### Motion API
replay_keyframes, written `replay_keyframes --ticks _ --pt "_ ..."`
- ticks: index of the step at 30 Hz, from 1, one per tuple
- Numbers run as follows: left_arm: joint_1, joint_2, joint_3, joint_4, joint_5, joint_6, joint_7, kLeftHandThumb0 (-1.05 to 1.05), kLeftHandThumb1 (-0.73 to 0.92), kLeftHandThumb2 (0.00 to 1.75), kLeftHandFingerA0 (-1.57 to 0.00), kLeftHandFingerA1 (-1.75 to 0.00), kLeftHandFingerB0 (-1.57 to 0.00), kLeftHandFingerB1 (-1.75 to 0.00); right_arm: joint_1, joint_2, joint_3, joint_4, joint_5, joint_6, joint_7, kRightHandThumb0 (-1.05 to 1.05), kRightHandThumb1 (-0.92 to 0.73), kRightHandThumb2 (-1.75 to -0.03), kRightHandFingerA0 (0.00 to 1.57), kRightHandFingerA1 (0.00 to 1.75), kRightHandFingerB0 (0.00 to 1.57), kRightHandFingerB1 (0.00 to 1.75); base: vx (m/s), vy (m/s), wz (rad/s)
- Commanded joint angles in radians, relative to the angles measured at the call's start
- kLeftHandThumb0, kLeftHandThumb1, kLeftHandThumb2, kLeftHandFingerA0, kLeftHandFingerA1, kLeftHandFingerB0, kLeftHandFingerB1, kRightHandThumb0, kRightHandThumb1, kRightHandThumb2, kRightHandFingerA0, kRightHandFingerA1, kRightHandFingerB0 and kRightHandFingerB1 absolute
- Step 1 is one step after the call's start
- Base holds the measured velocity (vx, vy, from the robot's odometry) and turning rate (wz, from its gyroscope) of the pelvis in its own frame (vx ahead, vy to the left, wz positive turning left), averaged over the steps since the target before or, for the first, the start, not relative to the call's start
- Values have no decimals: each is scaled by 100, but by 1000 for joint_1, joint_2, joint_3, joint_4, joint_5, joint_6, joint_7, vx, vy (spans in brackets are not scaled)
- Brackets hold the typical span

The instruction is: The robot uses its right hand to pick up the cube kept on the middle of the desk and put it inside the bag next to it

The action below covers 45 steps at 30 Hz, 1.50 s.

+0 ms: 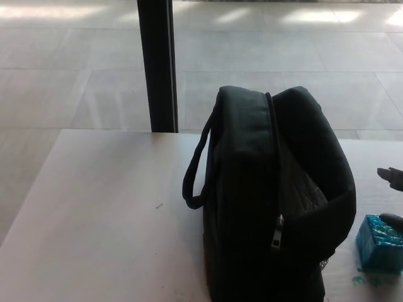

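A black fabric bag (277, 195) stands upright on a pale desk (101, 214), its zip open down the near side and the flap on the right gaping — a grey quilted lining shows inside, with nothing visible in it. A black loop handle (194, 168) hangs on its left side. Just right of the bag, a small shiny teal cube (378, 243) rests on the desk, outside the bag. The robot's black right hand (391, 198) enters from the right edge — fingers apart, the lower fingertip (390, 219) at the cube's top.
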Motion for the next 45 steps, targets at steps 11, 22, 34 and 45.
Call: replay_keyframes --ticks 11,22,34,45 --pt "-8 31 -4 6 -2 7 -8 -67 68 60 -32 -48 -31 -38 39 -10 -13 28 -44 -14 115 -105 -65 -105 0 5 5 11 0 0 0" --pt "-19 31 -28 9 4 1 -2 -68 69 61 -34 -50 -33 -39 -5 97 26 97 -103 -9 84 -105 -61 -102 0 2 1 8 0 0 0" --pt "-32 33 -21 1 -7 20 -7 -66 69 61 -32 -49 -31 -38 -10 119 61 147 -170 -24 77 -96 -55 -95 0 3 2 14 0 0 0" --pt "-47 42 -19 3 -5 16 -8 -68 69 61 -31 -48 -33 -39 -47 46 250 160 -316 3 224 -58 -39 -63 9 89 5 29 0 0 0"
